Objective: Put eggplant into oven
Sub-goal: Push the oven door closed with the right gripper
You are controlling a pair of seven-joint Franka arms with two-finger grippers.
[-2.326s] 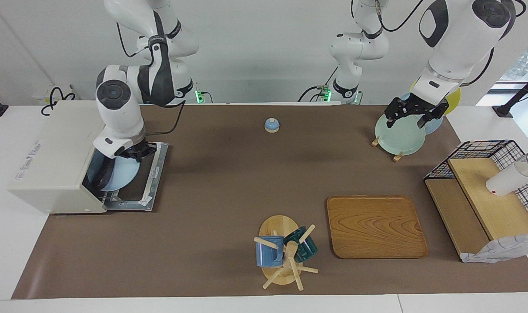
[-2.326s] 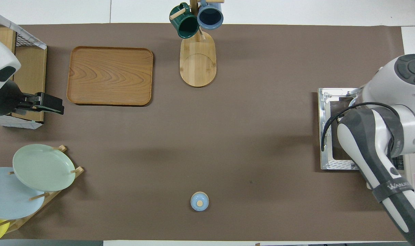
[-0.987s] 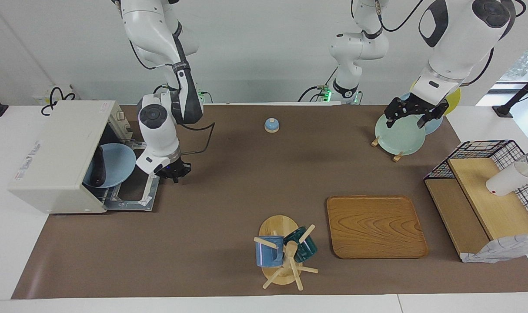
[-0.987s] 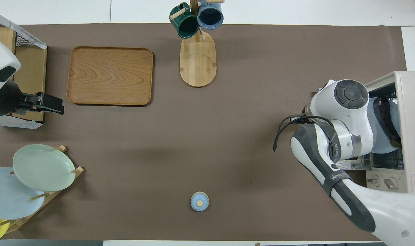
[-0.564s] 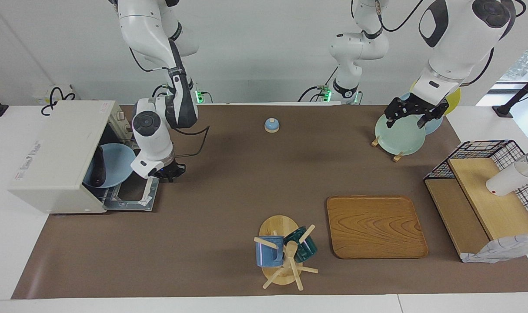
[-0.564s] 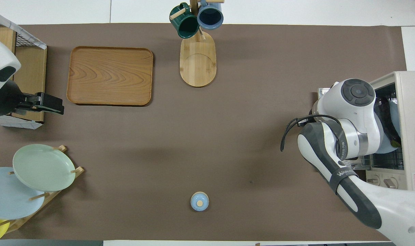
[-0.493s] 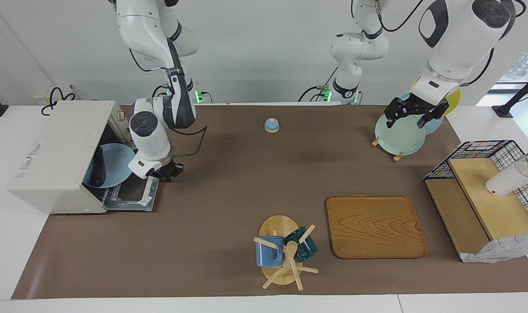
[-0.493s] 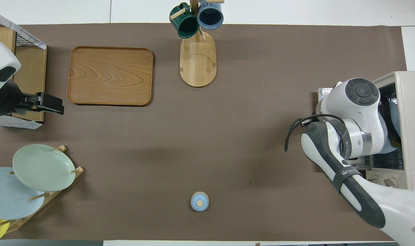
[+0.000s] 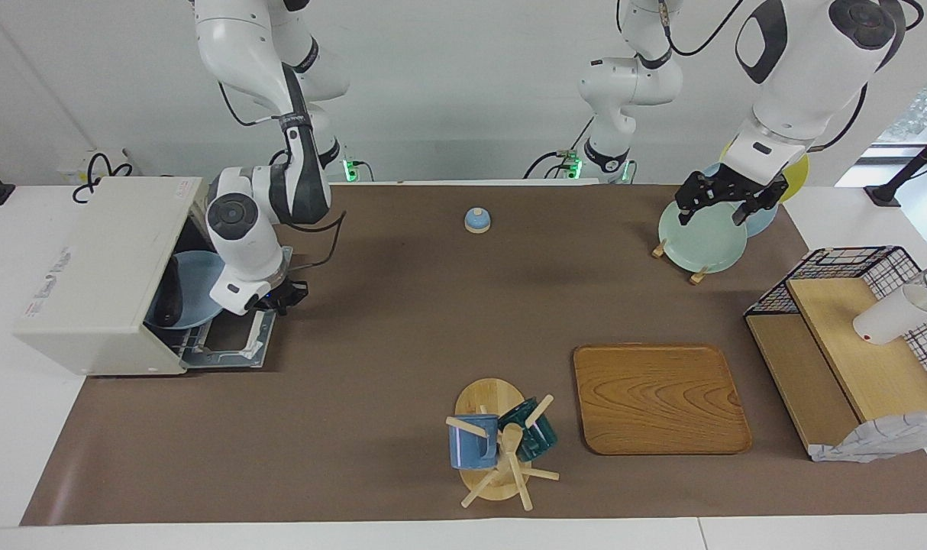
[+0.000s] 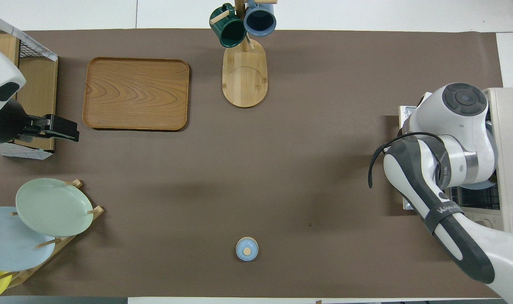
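Eggplant (image 9: 169,294): lying on the pale blue plate (image 9: 196,284) inside the oven (image 9: 101,271), as before.
Oven door (image 9: 238,344): partly raised, lower earlier.
Right gripper (image 9: 279,294): at door's edge, shifted ovenward; finger opening cannot be told.
Left gripper (image 9: 721,200): unmoved beside shelf, spread, empty.

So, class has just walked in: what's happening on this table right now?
The eggplant lies on a light blue plate inside the open oven. The right gripper is at the edge of the partly raised oven door, holding nothing. The left gripper waits beside the shelf.
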